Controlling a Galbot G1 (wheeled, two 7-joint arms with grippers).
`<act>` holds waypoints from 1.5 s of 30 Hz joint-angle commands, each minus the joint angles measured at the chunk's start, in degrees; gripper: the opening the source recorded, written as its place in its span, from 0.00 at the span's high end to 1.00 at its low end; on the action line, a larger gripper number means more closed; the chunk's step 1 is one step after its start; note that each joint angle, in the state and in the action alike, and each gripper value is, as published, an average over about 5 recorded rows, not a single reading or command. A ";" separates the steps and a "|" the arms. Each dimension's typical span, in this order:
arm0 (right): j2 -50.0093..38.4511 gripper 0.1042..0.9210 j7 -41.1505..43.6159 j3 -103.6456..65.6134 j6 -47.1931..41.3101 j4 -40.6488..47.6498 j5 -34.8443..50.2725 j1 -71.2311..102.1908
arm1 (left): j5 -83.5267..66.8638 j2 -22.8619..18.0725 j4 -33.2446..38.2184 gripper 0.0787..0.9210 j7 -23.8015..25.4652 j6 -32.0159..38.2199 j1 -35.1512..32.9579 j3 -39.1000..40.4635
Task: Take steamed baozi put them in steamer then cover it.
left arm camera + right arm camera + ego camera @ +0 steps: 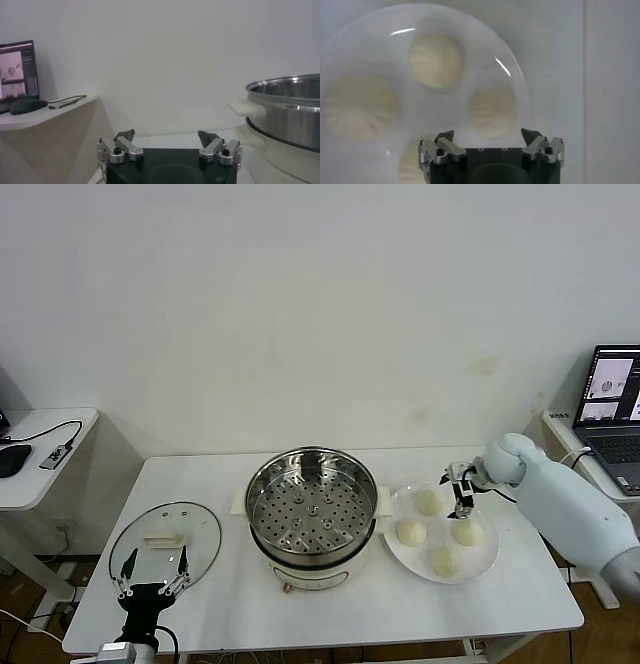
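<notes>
Right hand (463, 506) hovers open over the plate (487, 562) of 4 baozi (429, 501); centre on 1 bun, descend, close gently (soft dough). Left hand (151, 575) waits open over the cover (203, 529).

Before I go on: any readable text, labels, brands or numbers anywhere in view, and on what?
None can be read.
Laptop screen on the right side desk: shows windows and pictures, any text too small to read.
Steamer, glass lid, plate of baozi: no label or brand visible.
</notes>
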State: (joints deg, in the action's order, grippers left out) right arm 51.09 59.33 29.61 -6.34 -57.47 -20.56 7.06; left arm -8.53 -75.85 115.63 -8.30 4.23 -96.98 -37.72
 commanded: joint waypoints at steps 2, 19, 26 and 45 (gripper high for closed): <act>5.21 0.12 0.39 2.80 -0.26 5.69 -2.29 -2.63 | 0.19 0.21 -0.10 0.12 0.10 0.12 -0.05 -0.33; 8.89 0.14 -0.40 1.19 -0.56 9.34 -6.13 -1.86 | 0.61 0.14 -0.37 0.12 0.06 0.42 -0.22 -0.50; 8.75 0.25 -0.20 1.16 -0.85 9.46 -6.82 -1.69 | 0.57 0.02 -0.50 0.12 0.08 0.44 -0.25 -0.46; -2.56 0.42 1.21 9.15 -3.19 -4.61 10.00 -11.53 | -0.49 0.52 -1.46 0.12 0.27 1.65 -0.69 0.12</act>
State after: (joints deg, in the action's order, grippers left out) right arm 54.05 60.46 34.31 -8.09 -54.58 -20.56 1.57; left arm -8.27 -75.54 114.76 -8.26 5.42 -97.60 -37.95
